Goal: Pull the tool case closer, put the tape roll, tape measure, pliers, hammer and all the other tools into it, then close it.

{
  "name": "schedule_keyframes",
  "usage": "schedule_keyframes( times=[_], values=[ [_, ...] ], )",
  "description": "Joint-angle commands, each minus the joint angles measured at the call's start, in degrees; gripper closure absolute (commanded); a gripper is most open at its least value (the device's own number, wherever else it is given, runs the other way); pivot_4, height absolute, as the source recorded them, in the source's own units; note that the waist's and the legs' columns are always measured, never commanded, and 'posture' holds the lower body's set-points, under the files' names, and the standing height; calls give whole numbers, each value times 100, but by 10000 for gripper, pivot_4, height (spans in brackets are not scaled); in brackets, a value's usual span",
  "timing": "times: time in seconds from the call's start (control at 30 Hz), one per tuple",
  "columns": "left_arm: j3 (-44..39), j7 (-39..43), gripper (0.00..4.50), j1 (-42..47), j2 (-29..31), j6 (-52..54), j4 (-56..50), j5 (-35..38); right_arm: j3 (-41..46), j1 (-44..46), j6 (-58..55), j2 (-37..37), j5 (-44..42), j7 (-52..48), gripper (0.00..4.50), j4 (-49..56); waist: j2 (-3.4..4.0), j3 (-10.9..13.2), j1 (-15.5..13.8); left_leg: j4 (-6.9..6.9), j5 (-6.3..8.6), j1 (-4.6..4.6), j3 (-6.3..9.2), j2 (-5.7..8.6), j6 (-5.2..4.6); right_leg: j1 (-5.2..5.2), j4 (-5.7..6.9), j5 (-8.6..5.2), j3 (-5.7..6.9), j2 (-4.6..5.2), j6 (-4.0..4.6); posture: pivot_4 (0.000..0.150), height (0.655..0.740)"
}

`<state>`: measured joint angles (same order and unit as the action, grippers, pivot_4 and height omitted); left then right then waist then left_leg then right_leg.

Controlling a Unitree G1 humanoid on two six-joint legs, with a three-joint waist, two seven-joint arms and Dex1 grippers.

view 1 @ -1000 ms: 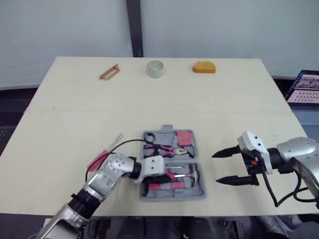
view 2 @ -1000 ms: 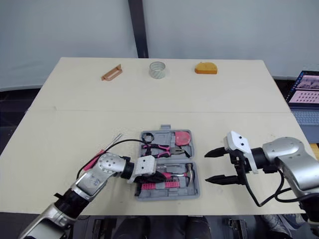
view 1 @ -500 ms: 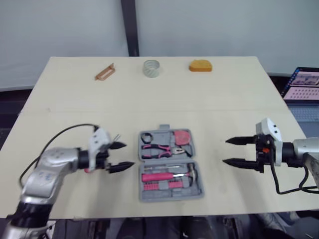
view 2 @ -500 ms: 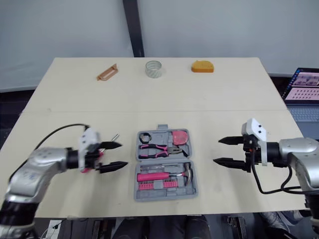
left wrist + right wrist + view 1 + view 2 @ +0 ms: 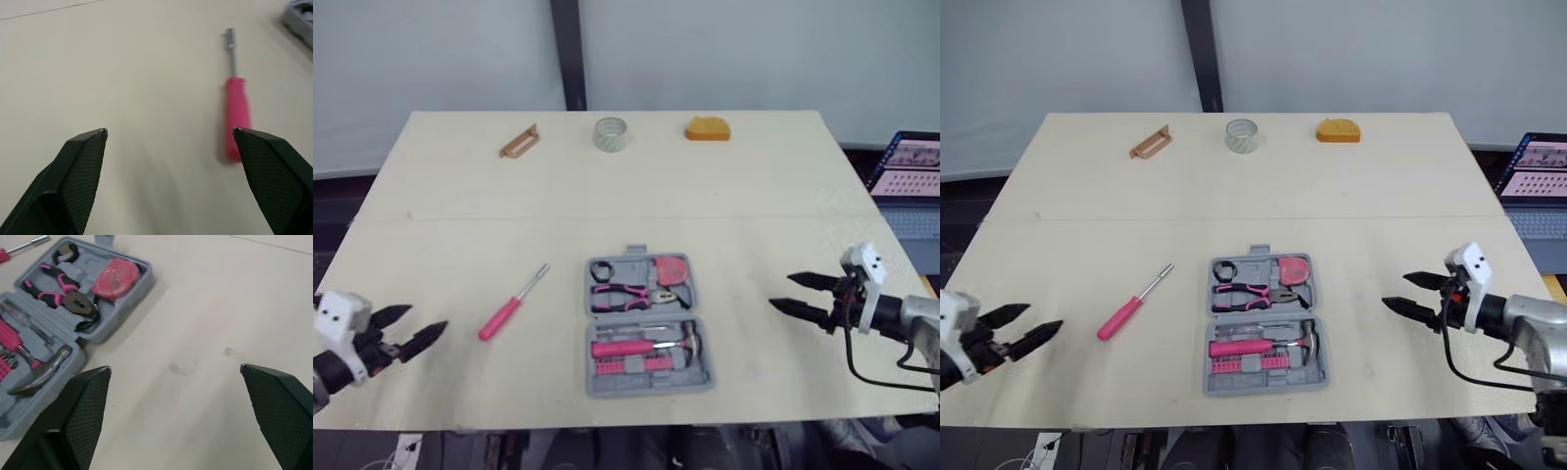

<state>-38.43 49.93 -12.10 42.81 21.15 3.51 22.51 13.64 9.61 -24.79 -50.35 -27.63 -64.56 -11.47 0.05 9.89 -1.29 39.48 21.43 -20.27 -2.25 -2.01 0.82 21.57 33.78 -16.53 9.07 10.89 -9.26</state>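
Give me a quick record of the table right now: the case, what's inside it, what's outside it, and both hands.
case: tool case, open, centre of the table, near its front edge
inside: pliers, hammer, pink tape measure
outside, beside case: pink screwdriver, to its left
outside, far edge: brown tool, glass cup, orange bread-shaped block
left hand: open, empty, apart from the screwdriver
right hand: open, empty, right of the case
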Motion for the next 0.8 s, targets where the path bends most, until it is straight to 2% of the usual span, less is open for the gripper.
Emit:
schedule_keyframes(
  times=[0.03,0.53,0.8],
  values=[
    [-284,-96,1076,-13,112,-392,383,-22,225,-51,255,18,60,55,0,-118,0,0,9,0,0,0,-1,0,0,0,0,0,0,0,0,1500,7400],
    [42,-62,1076,80,306,-576,518,-20,278,-154,203,-72,-33,-46,0,91,1,1,16,-6,0,6,-8,-2,0,1,1,0,-1,0,0,1500,7400],
    [701,322,1076,317,514,-224,-304,144,-368,435,-247,-143,-222,-599,0,1129,6,4,16,-7,0,9,-10,-5,1,1,3,0,-4,0,0,1500,7400]
  ],
)
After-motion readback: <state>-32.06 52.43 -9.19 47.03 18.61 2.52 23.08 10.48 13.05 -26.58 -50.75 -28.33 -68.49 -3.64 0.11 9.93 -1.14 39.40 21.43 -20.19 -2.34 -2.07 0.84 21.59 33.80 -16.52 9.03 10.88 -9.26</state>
